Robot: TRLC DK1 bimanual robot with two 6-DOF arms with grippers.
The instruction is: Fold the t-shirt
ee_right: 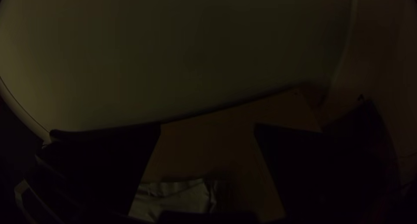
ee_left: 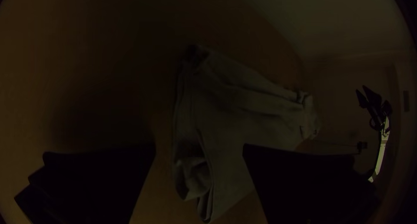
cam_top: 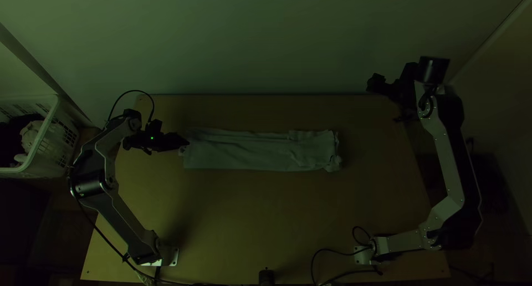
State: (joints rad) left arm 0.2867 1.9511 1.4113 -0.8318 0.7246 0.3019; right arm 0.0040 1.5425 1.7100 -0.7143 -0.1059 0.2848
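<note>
T-shirt (cam_top: 249, 152): long folded strip on the table (cam_top: 249, 225)
Left gripper (cam_top: 184, 142): open, near one end
Right gripper (cam_top: 372, 83): open, well apart

A hand could pass over the table (cam_top: 233, 225) at lower centre, or between the t-shirt (cam_top: 249, 152) and the wall (cam_top: 266, 53) above it. The left gripper (cam_top: 184, 144) obstructs the t-shirt's left end; the right arm (cam_top: 450, 153) bars the right side.

No txt, labels, brands, nos. or signs can be read on anything in the pics.
</note>
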